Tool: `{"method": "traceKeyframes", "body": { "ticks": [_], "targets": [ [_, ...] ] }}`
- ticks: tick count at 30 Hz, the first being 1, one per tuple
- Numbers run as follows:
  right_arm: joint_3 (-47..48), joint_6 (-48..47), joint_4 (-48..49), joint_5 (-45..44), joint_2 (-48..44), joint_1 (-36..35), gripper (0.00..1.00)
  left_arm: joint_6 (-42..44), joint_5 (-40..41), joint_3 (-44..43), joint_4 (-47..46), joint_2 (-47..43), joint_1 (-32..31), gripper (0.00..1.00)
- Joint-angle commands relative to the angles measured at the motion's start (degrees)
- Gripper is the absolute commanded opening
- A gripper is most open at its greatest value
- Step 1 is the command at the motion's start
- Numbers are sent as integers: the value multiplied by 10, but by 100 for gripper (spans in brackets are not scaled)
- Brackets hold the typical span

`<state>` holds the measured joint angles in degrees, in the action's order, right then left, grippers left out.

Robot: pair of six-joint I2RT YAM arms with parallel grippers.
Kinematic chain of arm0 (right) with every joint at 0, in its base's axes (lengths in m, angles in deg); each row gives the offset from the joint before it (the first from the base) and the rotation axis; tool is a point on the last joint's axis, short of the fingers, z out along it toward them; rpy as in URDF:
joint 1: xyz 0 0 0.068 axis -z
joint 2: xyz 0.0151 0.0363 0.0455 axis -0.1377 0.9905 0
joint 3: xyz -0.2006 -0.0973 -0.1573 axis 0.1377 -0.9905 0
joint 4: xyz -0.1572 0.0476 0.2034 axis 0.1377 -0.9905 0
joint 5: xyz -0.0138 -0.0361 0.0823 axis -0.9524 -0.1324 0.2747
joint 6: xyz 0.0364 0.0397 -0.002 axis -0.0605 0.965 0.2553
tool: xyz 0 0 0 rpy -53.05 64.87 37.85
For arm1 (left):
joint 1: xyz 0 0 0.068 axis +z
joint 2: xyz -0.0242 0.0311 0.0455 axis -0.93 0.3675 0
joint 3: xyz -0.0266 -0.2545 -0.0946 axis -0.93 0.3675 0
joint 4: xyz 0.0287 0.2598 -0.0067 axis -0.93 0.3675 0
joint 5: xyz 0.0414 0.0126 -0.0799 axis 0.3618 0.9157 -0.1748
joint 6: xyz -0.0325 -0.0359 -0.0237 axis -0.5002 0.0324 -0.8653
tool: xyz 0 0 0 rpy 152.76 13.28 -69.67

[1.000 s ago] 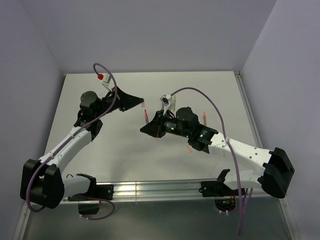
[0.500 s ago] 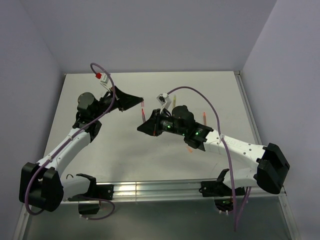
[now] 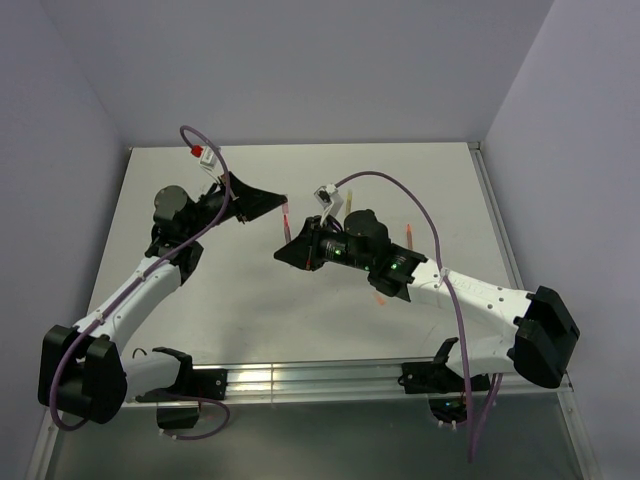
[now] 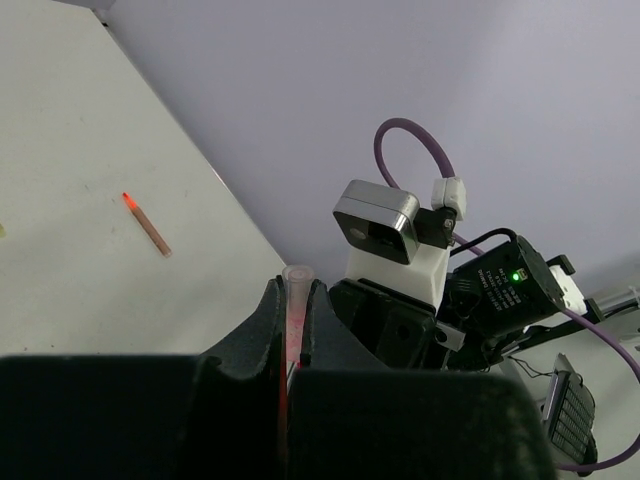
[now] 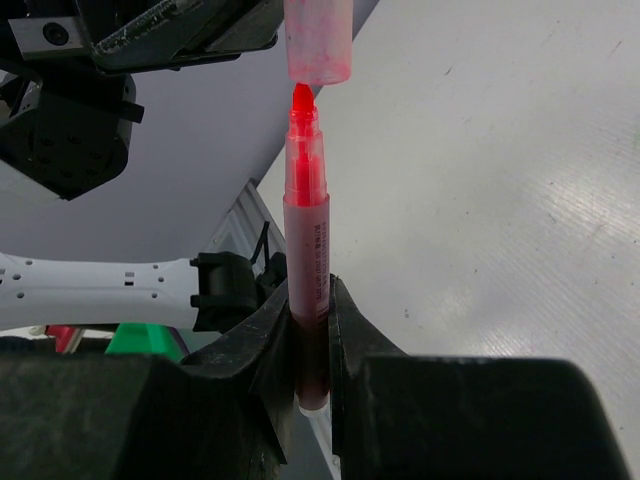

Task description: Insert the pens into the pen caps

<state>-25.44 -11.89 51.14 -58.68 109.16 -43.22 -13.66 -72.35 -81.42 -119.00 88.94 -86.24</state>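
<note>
Pink-red pen tip-first at the pink cap, not yet in
The left gripper pinches the pink cap, its open mouth empty; the right gripper clamps the pink-red pen, tip just short of that mouth. Since a second ago the right gripper has edged left

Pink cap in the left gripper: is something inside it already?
Nothing visible yet. The red pen has its tip just below the mouth of the pink cap, not inside. The cap's other end sticks out of the left gripper.
</note>
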Motion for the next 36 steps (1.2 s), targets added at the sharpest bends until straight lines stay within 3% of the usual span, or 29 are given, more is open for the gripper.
{"method": "traceKeyframes", "body": {
  "ticks": [1,31,36],
  "targets": [
    [28,-4,13,-11,-7,0,0,-8,-18,4,-43,-12,0,0],
    [11,11,17,-27,-33,24,0,18,-20,-6,-18,-9,-29,0],
    [30,28,25,-35,-25,44,0,59,24,-1,24,-24,-77,0]
  ]
}}
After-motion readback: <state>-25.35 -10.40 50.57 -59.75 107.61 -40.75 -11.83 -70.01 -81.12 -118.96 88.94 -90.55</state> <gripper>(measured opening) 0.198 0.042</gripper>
